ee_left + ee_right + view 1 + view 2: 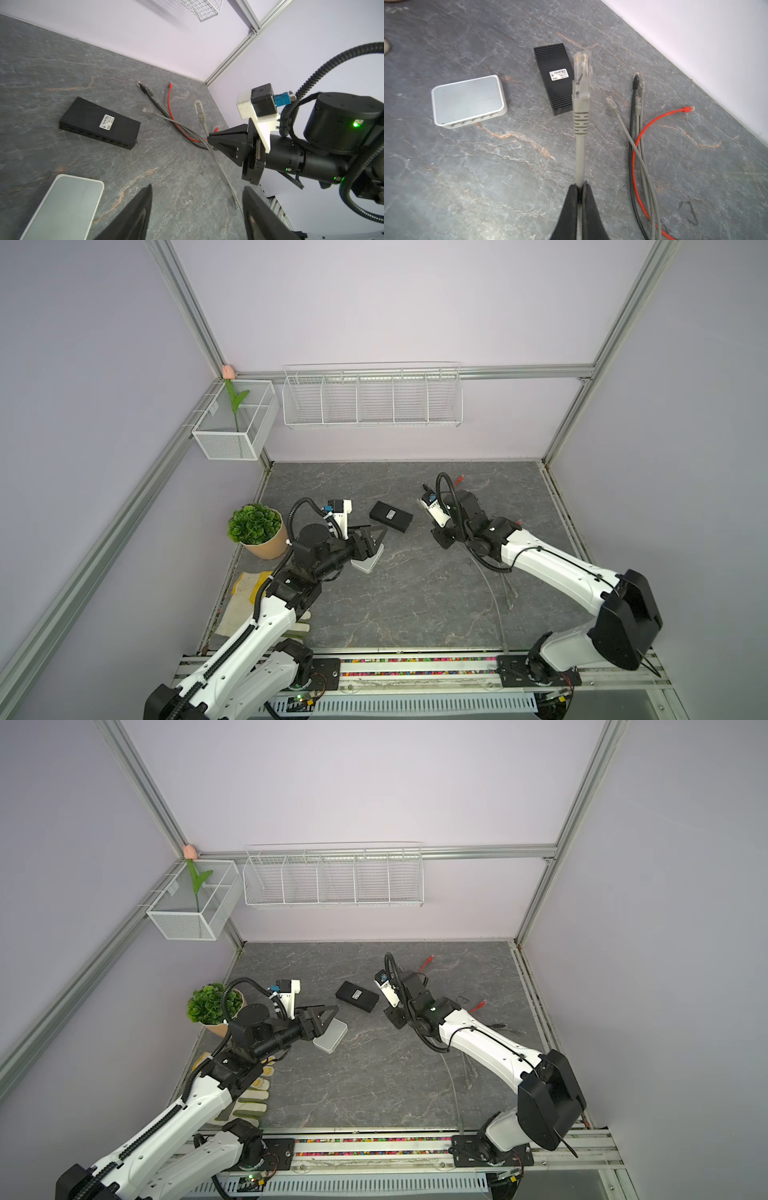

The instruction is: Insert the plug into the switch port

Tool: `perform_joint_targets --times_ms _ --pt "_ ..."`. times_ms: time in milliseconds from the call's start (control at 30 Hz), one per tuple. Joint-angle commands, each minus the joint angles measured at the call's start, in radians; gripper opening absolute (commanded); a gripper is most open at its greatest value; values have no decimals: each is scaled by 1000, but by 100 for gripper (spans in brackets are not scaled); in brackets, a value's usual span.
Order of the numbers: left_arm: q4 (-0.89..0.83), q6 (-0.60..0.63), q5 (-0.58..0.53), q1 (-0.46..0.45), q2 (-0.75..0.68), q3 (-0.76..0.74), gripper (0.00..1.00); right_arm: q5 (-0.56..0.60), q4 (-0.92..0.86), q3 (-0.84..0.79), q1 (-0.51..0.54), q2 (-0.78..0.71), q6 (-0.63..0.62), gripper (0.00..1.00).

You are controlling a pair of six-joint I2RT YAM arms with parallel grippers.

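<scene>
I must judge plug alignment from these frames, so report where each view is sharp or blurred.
In the right wrist view the grey plug is soft at its tip, the black switch behind it crisper; in the left wrist view the fingers of the left gripper are blurred near the lens; in both top views light is even, shadows faint.

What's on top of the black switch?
A white label sits on the black switch; its print is too blurred to read. Nothing else rests on it. Its underside, against the table, is hidden.
</scene>
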Motion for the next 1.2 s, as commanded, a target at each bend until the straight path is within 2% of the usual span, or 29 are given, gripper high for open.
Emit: perform_joint_targets --times_ms 0,167,333,533,967,1167 --pt "97 -38 17 -6 37 44 71 -81 73 -39 10 -84 -20 7" --pt "136 -56 49 -21 105 86 71 -143 85 -66 20 -143 -17 7" --pt "149 -36 35 -62 140 130 71 -214 69 -63 25 -159 -21 7" --pt "172 -40 37 -85 165 160 70 -220 67 -58 34 -161 -19 7" --pt "69 -24 -27 -118 264 261 60 -69 96 -37 140 -143 -9 7" --pt "32 -16 -52 -123 274 274 49 -22 103 -27 169 -128 -23 7"
